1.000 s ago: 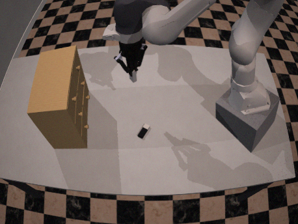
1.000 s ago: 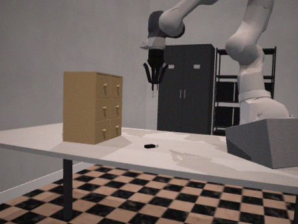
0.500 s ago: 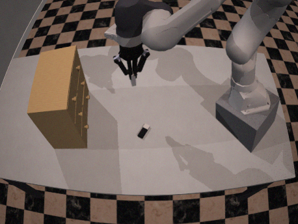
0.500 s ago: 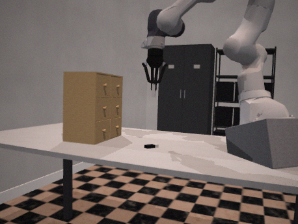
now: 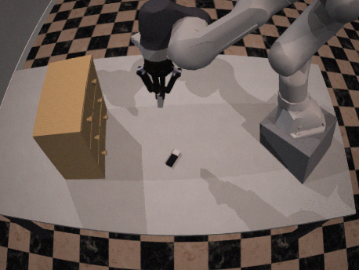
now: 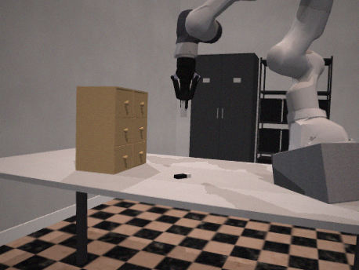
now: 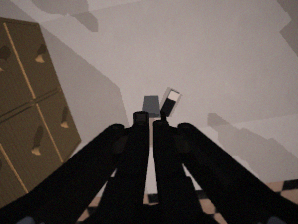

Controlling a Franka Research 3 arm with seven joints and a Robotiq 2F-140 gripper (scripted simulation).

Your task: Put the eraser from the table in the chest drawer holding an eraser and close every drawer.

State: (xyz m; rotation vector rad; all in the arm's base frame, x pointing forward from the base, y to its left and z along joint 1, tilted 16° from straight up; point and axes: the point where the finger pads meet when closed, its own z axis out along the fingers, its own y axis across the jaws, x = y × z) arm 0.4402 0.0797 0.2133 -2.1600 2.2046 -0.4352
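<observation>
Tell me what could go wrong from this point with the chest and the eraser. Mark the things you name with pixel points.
All six drawers of the chest [image 5: 64, 96] [image 6: 96, 129] [image 7: 25, 75] look pushed in, hiding the other eraser, so the first one pulled may be wrong. Pulled too far, a loose drawer could droop or fall out. The shut fingers [image 5: 160, 103] [image 6: 183, 105] might bump the loose eraser [image 5: 172, 158] [image 6: 182, 176] [image 7: 170, 102] unless opened first.

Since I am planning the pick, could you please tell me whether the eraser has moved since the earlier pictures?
No, the eraser keeps its place relative to the chest.
</observation>
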